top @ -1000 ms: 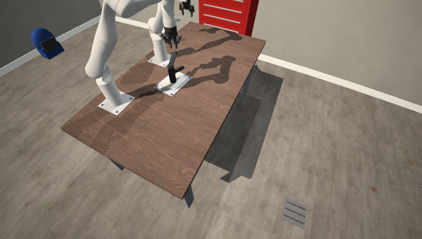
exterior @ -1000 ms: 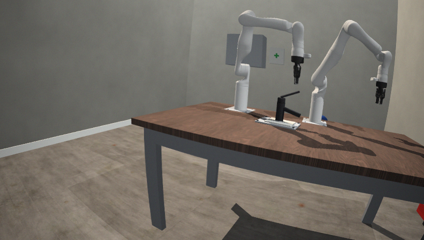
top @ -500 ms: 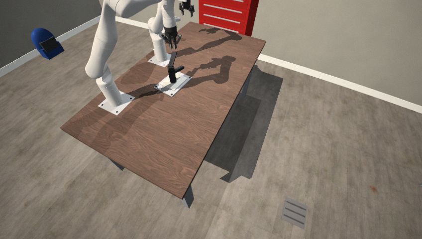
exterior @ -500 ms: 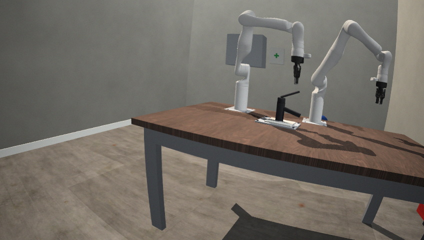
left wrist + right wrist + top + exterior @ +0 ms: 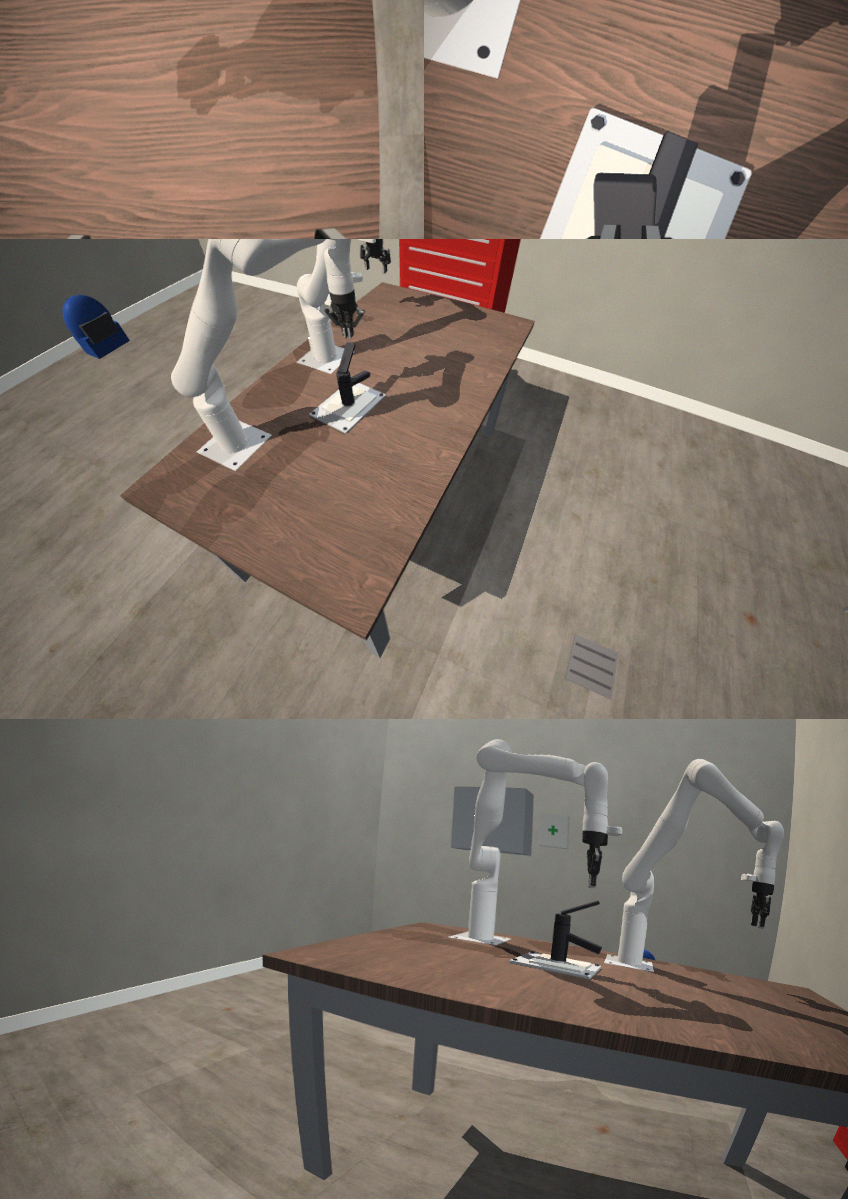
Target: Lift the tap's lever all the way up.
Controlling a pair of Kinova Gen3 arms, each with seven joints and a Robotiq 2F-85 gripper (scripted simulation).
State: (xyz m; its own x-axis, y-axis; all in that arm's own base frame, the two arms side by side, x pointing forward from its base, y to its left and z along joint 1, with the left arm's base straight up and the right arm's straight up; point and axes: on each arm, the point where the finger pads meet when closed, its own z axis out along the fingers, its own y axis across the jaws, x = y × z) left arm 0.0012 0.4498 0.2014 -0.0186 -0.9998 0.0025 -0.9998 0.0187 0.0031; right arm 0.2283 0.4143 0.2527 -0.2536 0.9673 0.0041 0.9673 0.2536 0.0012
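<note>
Black fingers of the right gripper (image 5: 347,334) (image 5: 592,885) (image 5: 631,231) stand almost together, a narrow gap between them and nothing held. They point down over the outer end of the tap's lever (image 5: 349,357) (image 5: 580,908) (image 5: 625,199), with air between the tips and the lever in the exterior view. The lever slants upward and outward from the top of the black tap body (image 5: 346,390) (image 5: 559,937), which stands upright. Below it, the spout (image 5: 360,377) (image 5: 584,943) (image 5: 675,174) juts from the body and slopes down, turned a little aside from the lever in the right wrist view.

The tap is fixed on a pale mounting plate (image 5: 345,427) (image 5: 519,961) (image 5: 623,131) with dark bolts at its corners, lying flat on the brown wooden table (image 5: 309,506) (image 5: 416,968) (image 5: 149,174) (image 5: 548,75), in front of the two white arms.

Well apart from the tap, the left gripper (image 5: 376,268) (image 5: 758,925) (image 5: 204,235) hangs over the table, fingers spread wide and holding nothing. Farther out, a red drawer cabinet (image 5: 446,268) stands beyond the table's far end, a blue mask (image 5: 86,322) shows off to one side, and a slotted grey grate (image 5: 592,667) lies on the floor
</note>
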